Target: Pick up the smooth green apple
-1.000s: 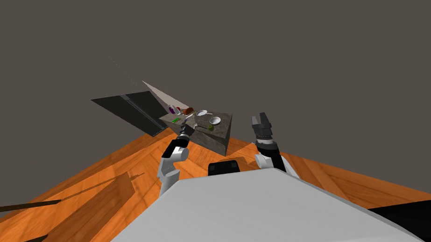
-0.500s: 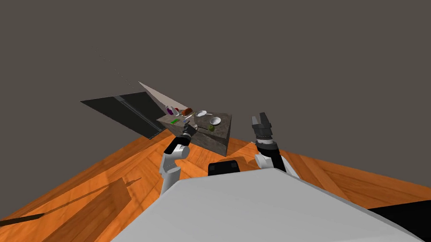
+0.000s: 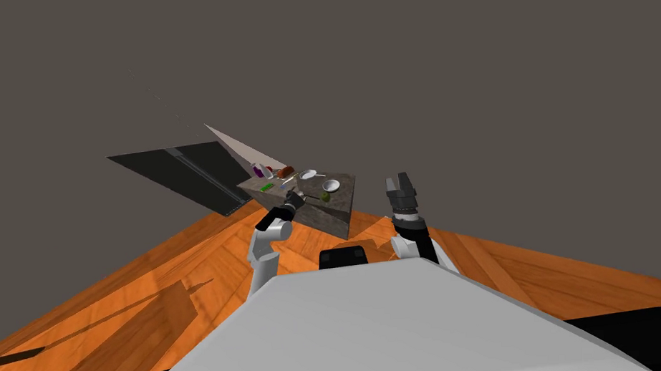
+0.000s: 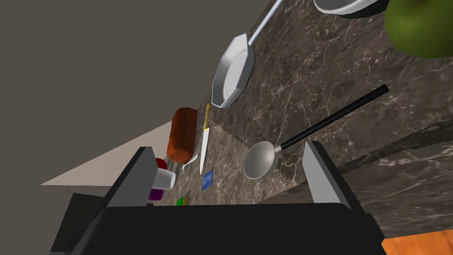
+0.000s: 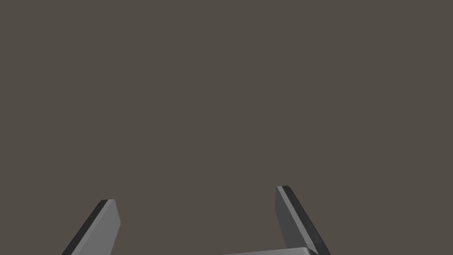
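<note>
The green apple (image 3: 325, 196) lies near the front edge of a dark marbled counter (image 3: 343, 206); in the left wrist view the apple (image 4: 420, 31) shows as a smooth green curve at one corner, off to the side of the fingers. My left gripper (image 3: 298, 195) reaches over the counter's near edge, just left of the apple, and stands open (image 4: 228, 166) with a metal ladle (image 4: 261, 160) lying on the counter beyond its fingers. My right gripper (image 3: 400, 185) is raised to the right of the counter, open (image 5: 197, 206) and empty.
On the counter lie a white pan (image 4: 233, 73), a white bowl (image 3: 330, 185), a brown loaf (image 4: 182, 135), a yellow-handled knife (image 4: 205, 141), a white cup (image 4: 164, 179) and small coloured items. A dark panel (image 3: 177, 171) stands to the left. The floor (image 3: 148, 277) is orange wood.
My left arm has stretched forward and right, bringing its gripper over the counter closer to the apple. The head view has turned slightly. The right arm has stayed still.
</note>
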Controlling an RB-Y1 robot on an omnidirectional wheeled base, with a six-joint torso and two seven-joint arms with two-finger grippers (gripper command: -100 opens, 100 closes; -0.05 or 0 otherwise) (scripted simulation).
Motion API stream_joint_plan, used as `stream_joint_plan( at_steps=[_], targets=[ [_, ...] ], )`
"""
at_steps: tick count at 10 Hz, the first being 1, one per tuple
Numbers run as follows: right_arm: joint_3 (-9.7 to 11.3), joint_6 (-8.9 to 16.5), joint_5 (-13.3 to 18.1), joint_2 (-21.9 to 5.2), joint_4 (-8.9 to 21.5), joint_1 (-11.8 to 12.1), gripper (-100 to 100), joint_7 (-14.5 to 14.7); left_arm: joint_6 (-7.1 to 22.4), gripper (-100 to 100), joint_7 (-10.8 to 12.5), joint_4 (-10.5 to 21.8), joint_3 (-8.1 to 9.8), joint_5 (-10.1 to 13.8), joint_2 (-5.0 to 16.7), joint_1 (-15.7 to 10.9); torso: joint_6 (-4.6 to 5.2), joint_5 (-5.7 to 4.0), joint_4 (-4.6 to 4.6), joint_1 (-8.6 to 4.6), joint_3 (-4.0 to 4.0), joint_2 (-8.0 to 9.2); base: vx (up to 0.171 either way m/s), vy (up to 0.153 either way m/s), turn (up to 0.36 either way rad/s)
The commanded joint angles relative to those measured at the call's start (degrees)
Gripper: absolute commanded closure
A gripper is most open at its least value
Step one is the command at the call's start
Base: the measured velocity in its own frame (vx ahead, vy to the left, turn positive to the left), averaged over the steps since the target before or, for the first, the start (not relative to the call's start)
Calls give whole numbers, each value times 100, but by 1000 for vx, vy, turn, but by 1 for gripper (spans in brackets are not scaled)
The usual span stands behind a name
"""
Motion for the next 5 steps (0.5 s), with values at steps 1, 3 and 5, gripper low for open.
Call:
stream_joint_plan(
  at_steps=[1, 3, 5],
  targets=[
    [0, 0, 0, 0, 0, 0, 0, 0, 286, -100, 199, 74, -39, 40, 14, -163, 0, 0, 0, 0, 0, 0, 18, 52, -150],
    [0, 0, 0, 0, 0, 0, 0, 0, 557, -100, 199, 74, -39, 40, 14, -163, 0, 1, -1, 6, -2, -3, 11, 49, -31],
    [0, 0, 0, 0, 0, -1, 0, 0, 900, -100, 390, 151, -88, 62, 14, -320, 3, -1, -1, 2, -2, -4, 18, 58, -103]
  ],
)
